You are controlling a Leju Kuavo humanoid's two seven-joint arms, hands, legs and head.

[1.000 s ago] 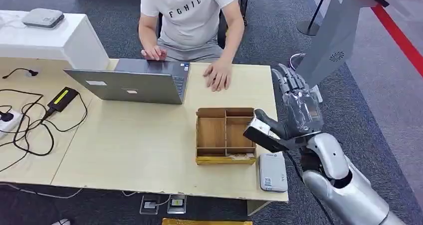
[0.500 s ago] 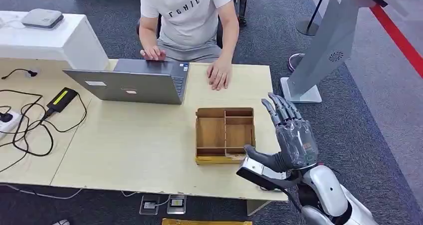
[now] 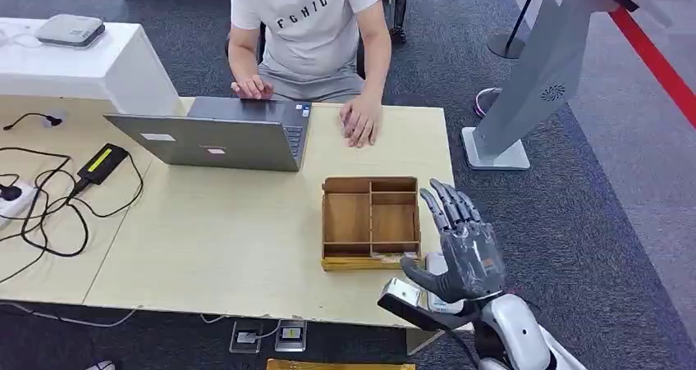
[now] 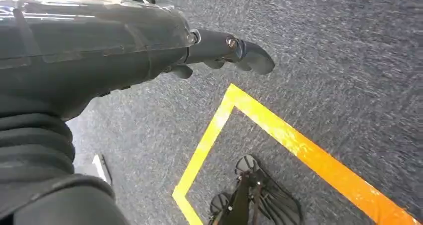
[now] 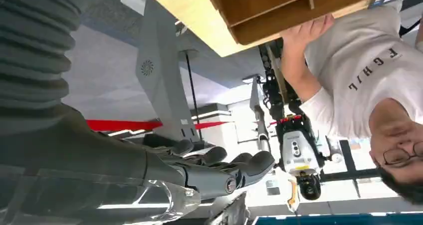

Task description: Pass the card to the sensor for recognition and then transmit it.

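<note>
Right hand [image 3: 460,251], lower right of the head view, fingers spread upward, open and empty over the near counter [image 3: 205,239] edge. The white sensor [image 3: 435,265] lies on the counter, partly hidden by the hand, beside the wooden tray [image 3: 371,222]. To read well, the card should be held flat over the sensor. Left hand [image 4: 149,40] hangs over carpet, its hold indeterminate.
</note>
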